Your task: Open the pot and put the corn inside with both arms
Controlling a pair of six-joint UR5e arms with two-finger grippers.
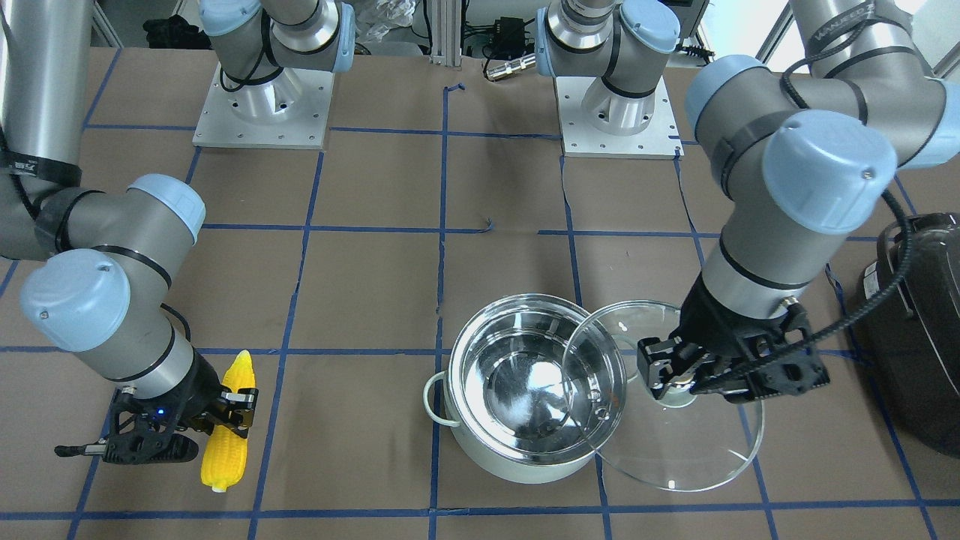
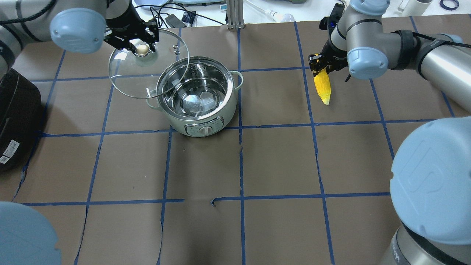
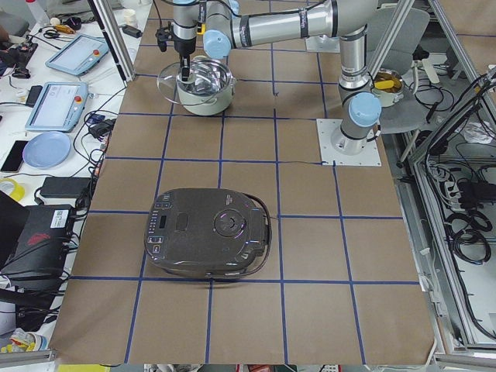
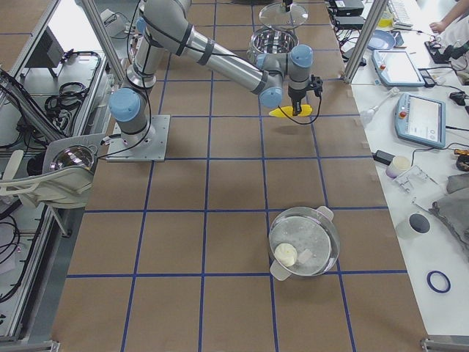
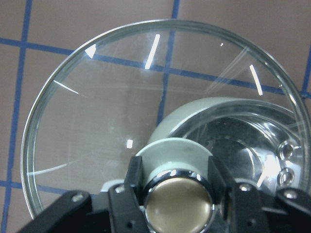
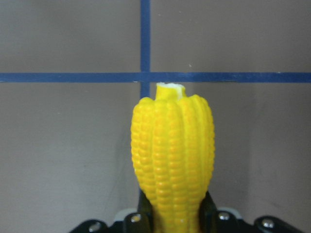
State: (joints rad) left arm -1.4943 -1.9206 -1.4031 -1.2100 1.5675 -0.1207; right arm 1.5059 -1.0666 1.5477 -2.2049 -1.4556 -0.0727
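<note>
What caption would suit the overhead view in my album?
Left gripper holds the lid at the open pot's edge; right gripper grips the corn.

The bench (image 1: 375, 285) is brown, gridded with blue tape lines. The pot (image 2: 215, 119) is pale mint-white outside and mirror-bright steel inside, with a grey control panel on its wall. The lid (image 1: 675, 450) is clear glass with a bare edge and a dull gold knob (image 5: 179, 204). The corn (image 2: 323, 86), well apart from the pot, is bright yellow with bumpy kernel rows and a white stub. The left arm (image 1: 795, 187) and right arm (image 1: 97, 300) are grey-silver with light blue caps, and the left gripper (image 1: 681, 381) and right gripper (image 2: 319, 65) are black. The appliance (image 1: 915, 337) near the pot is dark grey.
</note>
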